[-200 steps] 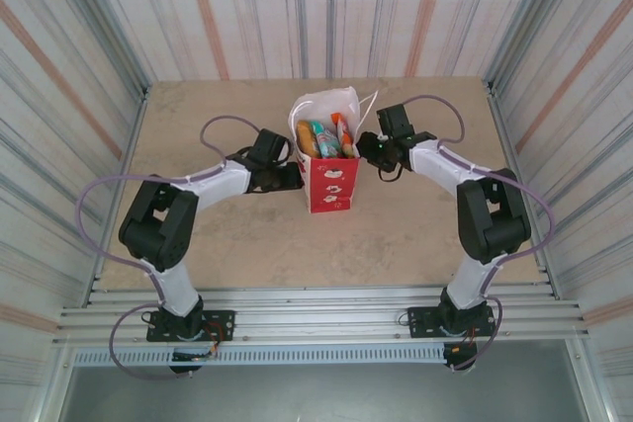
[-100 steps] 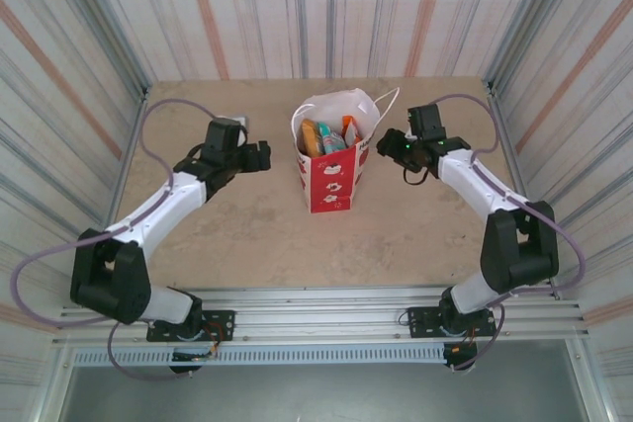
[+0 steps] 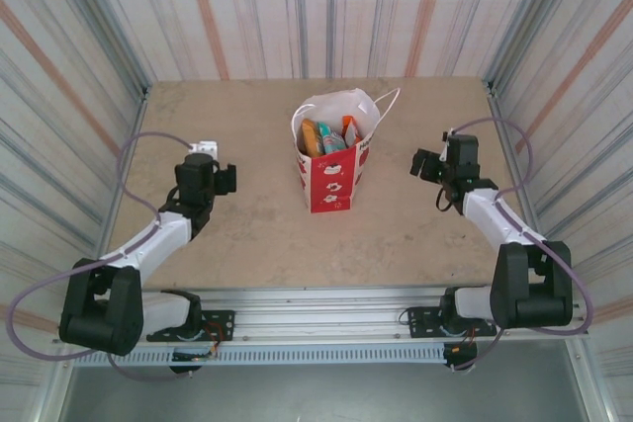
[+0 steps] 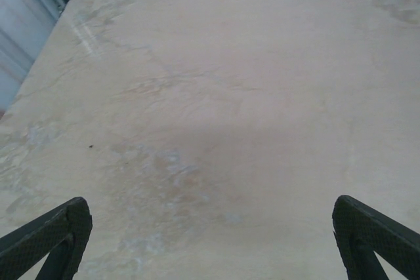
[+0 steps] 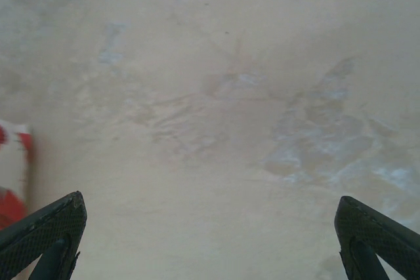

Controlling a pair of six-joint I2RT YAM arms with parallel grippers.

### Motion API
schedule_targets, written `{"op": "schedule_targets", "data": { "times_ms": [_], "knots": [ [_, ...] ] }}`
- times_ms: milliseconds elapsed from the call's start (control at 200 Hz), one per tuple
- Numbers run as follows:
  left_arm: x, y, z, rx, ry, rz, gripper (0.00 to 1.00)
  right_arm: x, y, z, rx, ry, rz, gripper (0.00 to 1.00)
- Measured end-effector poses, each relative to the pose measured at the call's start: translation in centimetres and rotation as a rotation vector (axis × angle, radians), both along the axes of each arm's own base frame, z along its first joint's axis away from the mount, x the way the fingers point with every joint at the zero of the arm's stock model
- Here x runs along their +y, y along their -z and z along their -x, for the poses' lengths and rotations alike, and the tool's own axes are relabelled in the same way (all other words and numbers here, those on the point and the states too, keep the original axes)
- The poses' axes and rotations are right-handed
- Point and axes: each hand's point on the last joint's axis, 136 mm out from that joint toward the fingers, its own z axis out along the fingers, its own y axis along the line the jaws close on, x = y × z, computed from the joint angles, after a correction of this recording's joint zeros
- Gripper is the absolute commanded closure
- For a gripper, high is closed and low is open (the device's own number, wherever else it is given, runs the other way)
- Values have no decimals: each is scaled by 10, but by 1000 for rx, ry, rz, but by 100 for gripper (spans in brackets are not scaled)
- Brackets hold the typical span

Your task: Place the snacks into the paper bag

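- Left gripper (image 4: pixel 210 218): I see its jaws spread, empty; paper bag (image 3: pixel 329 180) well to its right.
- Right gripper (image 5: pixel 210 218): spread, empty; paper bag, holding snacks (image 3: pixel 326 135), at its left.

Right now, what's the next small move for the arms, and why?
Probably just fold both arms to rest. The snacks sit inside the upright paper bag, I see no packet loose on the table, and the left gripper and right gripper hang open over bare tabletop, holding nothing.
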Motion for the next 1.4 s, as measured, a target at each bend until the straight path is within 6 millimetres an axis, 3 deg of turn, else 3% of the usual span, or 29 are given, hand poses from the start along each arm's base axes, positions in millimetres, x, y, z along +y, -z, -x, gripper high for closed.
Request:
{"op": "schedule_targets", "data": {
  "times_ms": [90,185,326,496,576,787,1398],
  "knots": [
    [16,9,2,-30,-28,9,1,-9,17,6,-15,-8,59,1],
    [21,22,5,-48,-18,30,1,-15,22,6,-55,-15,99,1],
    [17,42,-4,-39,35,37,1,-17,25,-2,-137,-37,138,1],
    [7,50,-18,-102,104,37,1,-16,40,-14,-157,-64,166,1],
    [12,67,-14,-63,89,42,1,-19,41,-20,-189,-64,161,1],
    [28,59,-18,-102,29,59,1,-28,56,-11,-214,-51,149,1],
    [28,57,-19,-109,23,70,1,-27,44,-17,-270,-58,141,1]
  ]
}}
